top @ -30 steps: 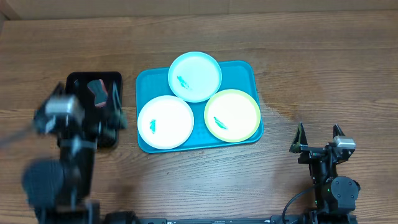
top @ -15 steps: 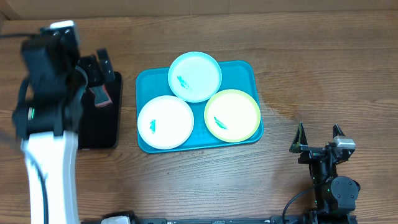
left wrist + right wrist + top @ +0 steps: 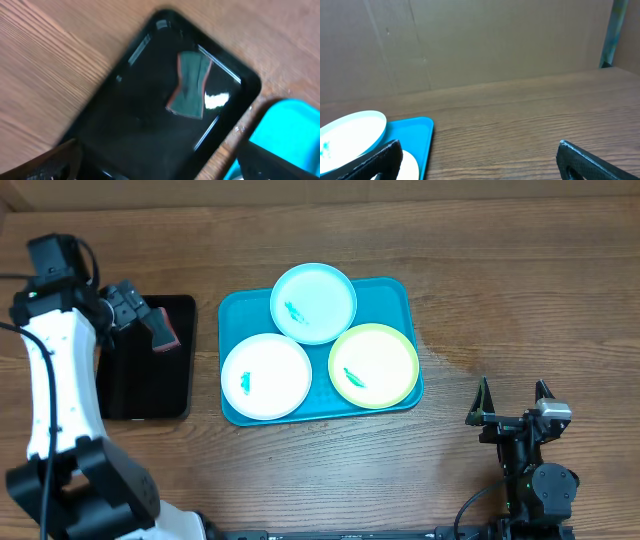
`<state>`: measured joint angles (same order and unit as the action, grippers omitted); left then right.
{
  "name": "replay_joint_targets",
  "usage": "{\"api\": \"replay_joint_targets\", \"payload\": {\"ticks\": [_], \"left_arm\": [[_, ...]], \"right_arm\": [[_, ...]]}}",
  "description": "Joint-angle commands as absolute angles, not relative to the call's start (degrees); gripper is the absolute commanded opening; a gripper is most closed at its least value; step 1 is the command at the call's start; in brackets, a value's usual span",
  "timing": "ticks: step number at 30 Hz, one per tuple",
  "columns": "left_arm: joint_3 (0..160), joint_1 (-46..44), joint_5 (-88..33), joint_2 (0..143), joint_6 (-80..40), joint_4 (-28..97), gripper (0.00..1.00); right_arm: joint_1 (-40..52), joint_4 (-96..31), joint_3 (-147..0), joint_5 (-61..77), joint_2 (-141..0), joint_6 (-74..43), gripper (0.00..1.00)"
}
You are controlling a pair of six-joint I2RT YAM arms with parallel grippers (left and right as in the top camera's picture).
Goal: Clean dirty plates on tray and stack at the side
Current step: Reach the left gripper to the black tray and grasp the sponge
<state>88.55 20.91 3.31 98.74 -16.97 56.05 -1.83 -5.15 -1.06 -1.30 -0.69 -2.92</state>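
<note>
Over the black tray (image 3: 150, 385), the left gripper (image 3: 138, 312) had swung in, jaws wide, above the sponge (image 3: 162, 330). The right gripper (image 3: 512, 402) sat parked and open, and the plates (image 3: 266, 376) awaited wiping.

Tray (image 3: 396, 290): turquoise-blue plastic, rectangular, rounded corners, raised rim. Flat on the wood, long side running left to right. Loaded with all three plates, none stacked.

White plate (image 3: 266, 376): round, upright, lying flat in the near-left part of tray. Smeared teal-green left of centre.

Pale blue plate (image 3: 313, 303): round, flat, at the far middle, edge overhanging the far rim. Smeared teal-green left of centre.

Yellow-green plate (image 3: 373, 366): round, flat, white-centred, in the near-right part, reaching the right rim. Smeared teal-green toward the near-left. Close beside both other plates.
</note>
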Motion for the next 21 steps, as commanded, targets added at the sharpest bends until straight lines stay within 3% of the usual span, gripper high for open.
{"api": "replay_joint_targets", "payload": {"ticks": [1,6,21], "left_arm": [[90.6,23.0,-7.0,102.8,-16.9,58.0,1.00],[93.0,22.4,-0.7,107.6,-12.2,61.2,1.00],[92.8,18.3,-2.1,116.3,-9.2,51.3,1.00]], "right_arm": [[-1.7,-4.7,-0.4,-1.0,-0.2,-2.5,1.00],[-1.7,-4.8,-0.4,-1.0,-0.2,-2.5,1.00],[-1.7,-4.7,-0.4,-1.0,-0.2,-2.5,1.00]]}}
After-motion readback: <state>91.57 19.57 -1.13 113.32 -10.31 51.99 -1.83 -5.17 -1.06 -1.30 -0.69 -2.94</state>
